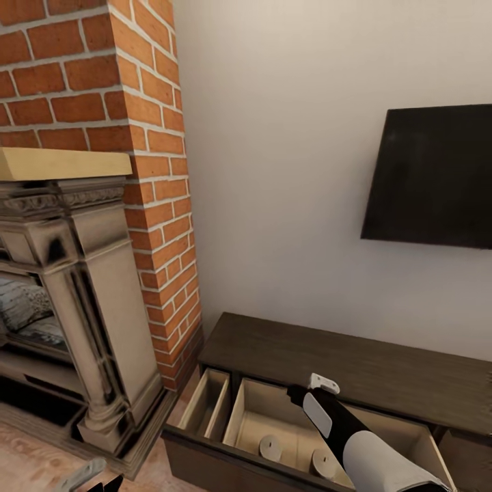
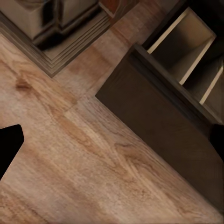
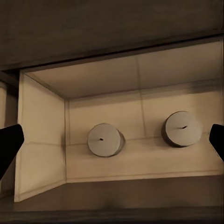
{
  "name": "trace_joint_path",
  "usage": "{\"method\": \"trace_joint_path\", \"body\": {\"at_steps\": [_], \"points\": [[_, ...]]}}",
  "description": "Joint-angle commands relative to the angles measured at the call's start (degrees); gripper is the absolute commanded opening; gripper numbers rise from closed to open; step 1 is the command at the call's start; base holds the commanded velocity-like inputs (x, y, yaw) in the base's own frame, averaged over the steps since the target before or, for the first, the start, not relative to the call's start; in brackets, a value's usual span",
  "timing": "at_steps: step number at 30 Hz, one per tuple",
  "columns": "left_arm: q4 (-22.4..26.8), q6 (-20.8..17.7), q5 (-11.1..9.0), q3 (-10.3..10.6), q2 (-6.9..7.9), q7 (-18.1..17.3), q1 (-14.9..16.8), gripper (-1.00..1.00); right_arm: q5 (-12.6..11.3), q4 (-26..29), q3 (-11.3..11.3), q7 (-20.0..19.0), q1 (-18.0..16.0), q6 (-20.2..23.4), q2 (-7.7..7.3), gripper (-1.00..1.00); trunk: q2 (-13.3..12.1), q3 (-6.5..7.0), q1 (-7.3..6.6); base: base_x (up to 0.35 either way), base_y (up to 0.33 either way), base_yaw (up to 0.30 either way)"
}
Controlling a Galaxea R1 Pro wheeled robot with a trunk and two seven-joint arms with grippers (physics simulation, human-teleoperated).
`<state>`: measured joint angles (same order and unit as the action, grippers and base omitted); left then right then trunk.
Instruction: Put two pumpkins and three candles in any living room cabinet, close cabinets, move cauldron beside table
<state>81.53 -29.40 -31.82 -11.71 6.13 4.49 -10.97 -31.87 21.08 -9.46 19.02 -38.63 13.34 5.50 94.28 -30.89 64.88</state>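
- A brick fireplace (image 1: 89, 260) stands left of the dark cabinet (image 1: 342, 362); a black TV (image 1: 430, 174) hangs above.
- Two candles (image 3: 105, 140) (image 3: 181, 129) stand upright, apart, in the open drawer (image 1: 253, 410).
- The right pincer (image 3: 112, 140) hovers over them, spread wide, empty.
- Left pincer (image 2: 9, 149) over plank floor (image 2: 93, 168): state unclear.

Pale plaster wall (image 1: 287, 171) behind, with a black TV (image 1: 434, 174) mounted at right. Red brick chimney (image 1: 147, 137) and a stone fireplace surround (image 1: 96, 287) under a wooden mantel (image 1: 61, 164) at left. Light wood plank floor (image 2: 84, 163) below.
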Motion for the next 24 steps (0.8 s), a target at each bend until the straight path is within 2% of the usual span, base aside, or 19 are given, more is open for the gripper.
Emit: {"method": "trace_joint_path", "body": {"at_steps": [1,7,14,24], "points": [[0.12,-0.27,-0.6,0.02,0.02,0.43,-0.01,1.0,-0.38,0.1,-0.48,0.47,0.0,0.24,-0.05,1.0,-0.39,0.22,-0.23,0.0,0.0,-0.17],[0.12,-0.28,-0.61,0.02,0.02,0.36,-0.01,1.0,-0.38,0.1,-0.48,0.3,0.06,0.21,-0.17,1.0,-2.79,1.79,-1.54,0.0,0.0,-0.171],[0.12,-0.28,-0.61,0.02,0.02,0.4,-0.01,1.0,-0.33,-0.03,-0.4,-2.84,0.12,0.37,-0.3,1.0,-5.6,3.63,-3.08,0.0,0.0,-0.171],[0.04,-0.24,-0.54,0.05,0.02,0.68,-0.01,1.0,-0.37,-0.07,-0.39,-3.35,0.13,0.61,-0.35,1.0,-9.61,6.26,-5.28,0.0,0.0,-0.171]]}}
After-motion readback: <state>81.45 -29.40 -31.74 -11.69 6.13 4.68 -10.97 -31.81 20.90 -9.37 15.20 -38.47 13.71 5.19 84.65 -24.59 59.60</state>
